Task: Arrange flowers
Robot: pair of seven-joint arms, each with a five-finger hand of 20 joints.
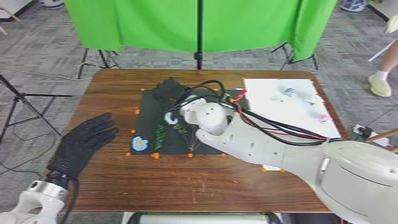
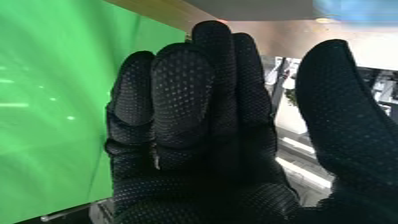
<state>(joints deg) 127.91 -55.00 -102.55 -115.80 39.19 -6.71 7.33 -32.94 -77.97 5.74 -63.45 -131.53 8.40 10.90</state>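
Over the table point(image 1: 187, 190), the right arm point(image 1: 262, 146) partly hides the black mat point(image 1: 148, 115), left hand point(image 1: 82, 143) released and right hand point(image 1: 169, 92) shut.

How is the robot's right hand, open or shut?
Shut: in the right wrist view, the right hand has curled fingers, with the thumb held apart from them.

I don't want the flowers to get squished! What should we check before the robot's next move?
1. Right hand empty: ok, its fingers are curled and hold nothing.
2. Left hand out of the way: ok, it's beside the black mat.
3. Blue flower on the mat: ok.
4. White sheet all used up: not ok, a pink piece is there.
5. Right hand not touching the mat: cannot tell, the hand is over it.
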